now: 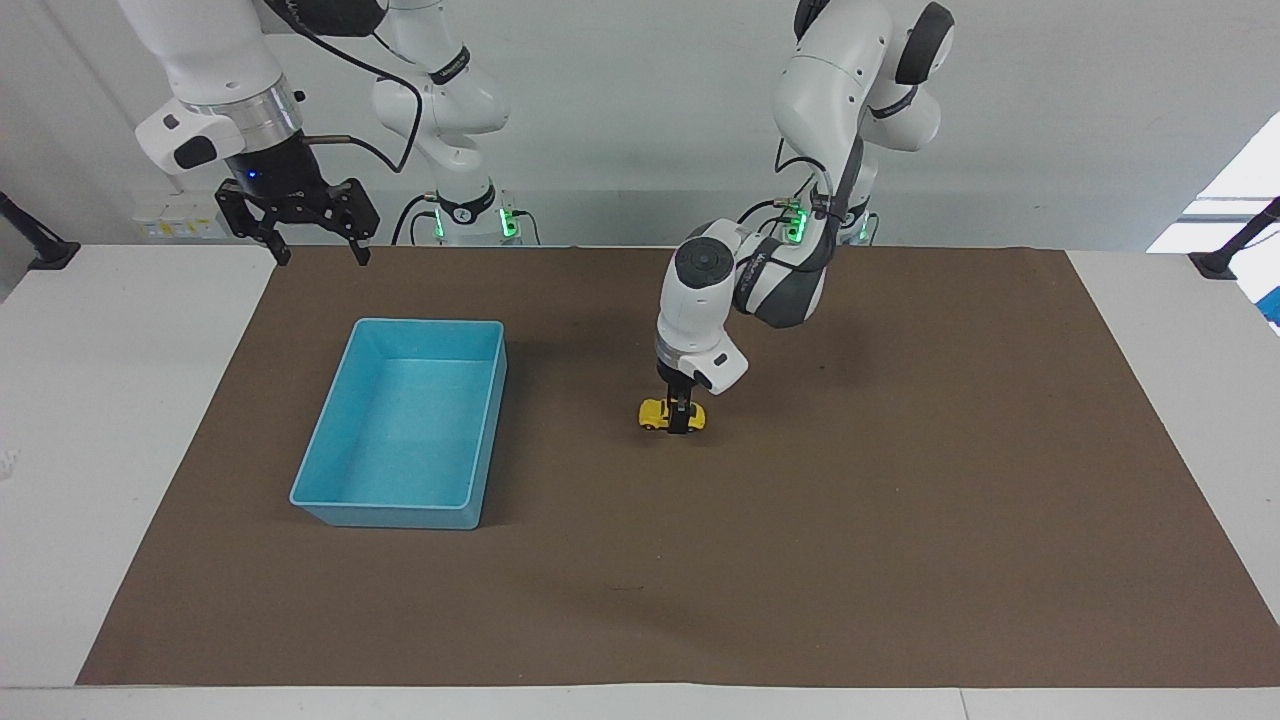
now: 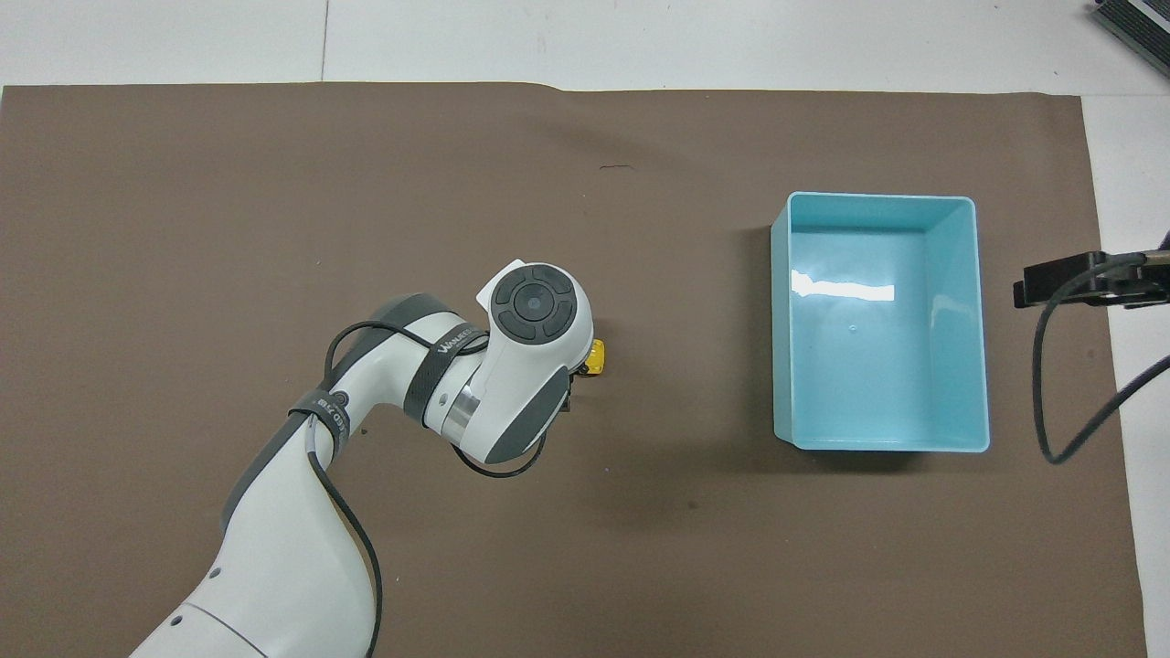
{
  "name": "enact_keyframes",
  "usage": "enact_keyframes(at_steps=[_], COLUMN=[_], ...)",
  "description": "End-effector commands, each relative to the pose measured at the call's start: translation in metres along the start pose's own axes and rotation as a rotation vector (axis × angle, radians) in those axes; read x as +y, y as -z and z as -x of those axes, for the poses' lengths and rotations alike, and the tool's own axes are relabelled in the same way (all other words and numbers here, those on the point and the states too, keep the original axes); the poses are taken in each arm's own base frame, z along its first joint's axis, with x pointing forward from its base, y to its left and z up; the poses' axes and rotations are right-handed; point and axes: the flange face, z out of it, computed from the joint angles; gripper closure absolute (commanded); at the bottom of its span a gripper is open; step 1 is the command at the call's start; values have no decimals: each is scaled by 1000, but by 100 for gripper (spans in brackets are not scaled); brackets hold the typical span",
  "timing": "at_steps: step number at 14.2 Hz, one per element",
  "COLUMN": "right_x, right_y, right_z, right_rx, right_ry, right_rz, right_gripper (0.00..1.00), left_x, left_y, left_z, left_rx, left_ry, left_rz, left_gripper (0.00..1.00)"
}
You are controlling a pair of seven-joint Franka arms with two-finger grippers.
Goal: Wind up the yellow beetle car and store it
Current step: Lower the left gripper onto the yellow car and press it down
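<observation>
The yellow beetle car [image 1: 655,413] stands on its wheels on the brown mat [image 1: 900,500], about mid-table. My left gripper [image 1: 682,422] points straight down and is open around the car's body, with the fingers down at mat level. In the overhead view the left wrist hides most of the car [image 2: 596,355]; only one yellow end shows. The blue bin [image 1: 390,516] stands empty toward the right arm's end and shows in the overhead view too [image 2: 877,208]. My right gripper [image 1: 325,257] waits open in the air over the mat's edge by the robots.
White table [image 1: 110,400] surrounds the mat. Part of the right gripper and its cable [image 2: 1051,281] show beside the bin in the overhead view. A small dark mark [image 2: 618,167] lies on the mat farther from the robots.
</observation>
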Motion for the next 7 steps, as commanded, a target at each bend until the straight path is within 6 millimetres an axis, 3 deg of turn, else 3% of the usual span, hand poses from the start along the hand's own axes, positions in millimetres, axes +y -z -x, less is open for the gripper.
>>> enact_keyframes(at_steps=[1,5,7], right_x=[4,3,3], right_y=[4,4,4], right_z=[3,3,3], right_rx=[2,2,2], right_ry=[-18,-16,-16], right_rz=[6,6,6], right_gripper=[0,0,0], left_x=[-6,-6,-6], left_y=[-2,-3,-2], left_z=[1,-2,-2], left_rx=[14,22,23], left_ry=[4,8,16], left_rz=[17,6,5], left_gripper=[24,57,65])
